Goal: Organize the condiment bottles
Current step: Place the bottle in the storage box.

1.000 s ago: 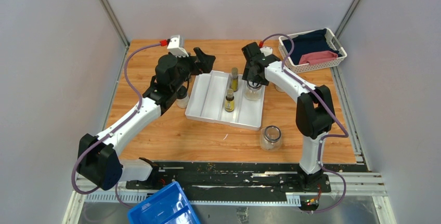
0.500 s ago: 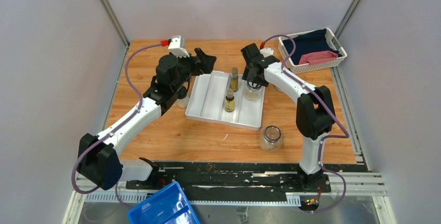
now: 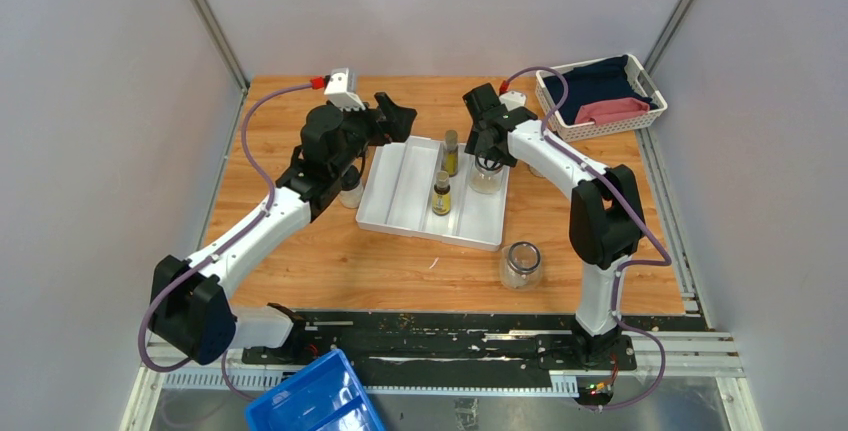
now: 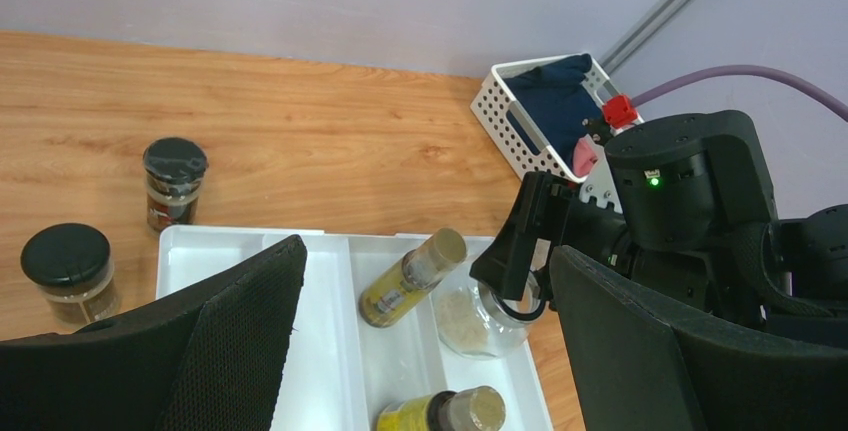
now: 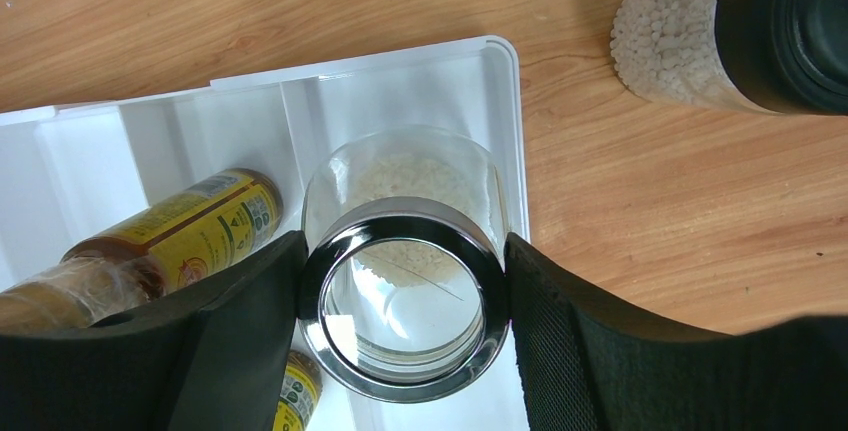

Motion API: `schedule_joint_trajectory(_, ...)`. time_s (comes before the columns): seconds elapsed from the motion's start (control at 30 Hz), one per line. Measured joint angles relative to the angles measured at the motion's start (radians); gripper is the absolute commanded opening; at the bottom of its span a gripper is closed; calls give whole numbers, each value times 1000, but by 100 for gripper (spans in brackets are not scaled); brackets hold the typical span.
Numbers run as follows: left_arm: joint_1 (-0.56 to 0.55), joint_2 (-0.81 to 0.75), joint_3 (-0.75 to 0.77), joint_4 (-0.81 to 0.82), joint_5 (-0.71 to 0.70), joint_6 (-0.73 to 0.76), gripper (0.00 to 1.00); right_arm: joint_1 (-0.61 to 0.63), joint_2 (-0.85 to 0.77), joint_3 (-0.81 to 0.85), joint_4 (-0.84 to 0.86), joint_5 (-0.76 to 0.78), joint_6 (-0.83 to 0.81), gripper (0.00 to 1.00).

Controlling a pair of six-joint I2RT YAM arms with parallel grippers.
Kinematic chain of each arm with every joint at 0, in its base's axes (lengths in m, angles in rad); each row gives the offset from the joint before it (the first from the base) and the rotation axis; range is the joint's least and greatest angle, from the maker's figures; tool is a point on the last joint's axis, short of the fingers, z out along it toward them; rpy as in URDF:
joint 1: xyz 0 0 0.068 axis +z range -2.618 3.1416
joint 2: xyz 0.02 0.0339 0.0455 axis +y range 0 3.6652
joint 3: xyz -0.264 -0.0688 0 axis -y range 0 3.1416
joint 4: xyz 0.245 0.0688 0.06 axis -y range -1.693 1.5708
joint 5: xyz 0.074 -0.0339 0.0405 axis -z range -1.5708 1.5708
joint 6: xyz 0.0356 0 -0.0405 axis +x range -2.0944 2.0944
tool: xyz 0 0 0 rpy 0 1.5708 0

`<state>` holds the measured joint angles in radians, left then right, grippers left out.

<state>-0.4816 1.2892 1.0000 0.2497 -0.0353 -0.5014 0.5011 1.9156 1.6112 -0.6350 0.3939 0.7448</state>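
My right gripper [image 5: 405, 296] is opening around the chrome rim of a squat clear glass jar [image 5: 400, 181], standing upright in the right compartment of the white divided tray [image 3: 400, 191]; the jar also shows in the top view [image 3: 487, 179]. Two slim yellow-labelled bottles [image 3: 451, 151] [image 3: 441, 194] stand in the compartment to its left. My left gripper [image 4: 430, 351] is open and empty above the tray's far left end. A black-lidded jar [image 4: 68, 271] and a small dark shaker [image 4: 175, 181] stand on the table left of the tray. A second glass jar [image 3: 521, 264] stands in front of the tray.
A black-lidded jar of white beads [image 5: 700, 41] stands on the wood just right of the tray. A white basket [image 3: 598, 97] with dark and pink cloth sits at the back right corner. A blue bin [image 3: 315, 401] lies below the table's near edge.
My right wrist has stayed still over the glass jar. The left arm and the bottles have not moved.
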Motion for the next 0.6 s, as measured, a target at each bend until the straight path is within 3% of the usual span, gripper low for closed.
schedule_joint_trajectory(0.3, 0, 7, 0, 0, 2, 0, 95, 1, -2, -1, 7, 11, -16, 83)
schedule_joint_trajectory(0.6, 0, 8, 0, 0, 2, 1, 95, 3, -3, -1, 14, 23, -38, 84)
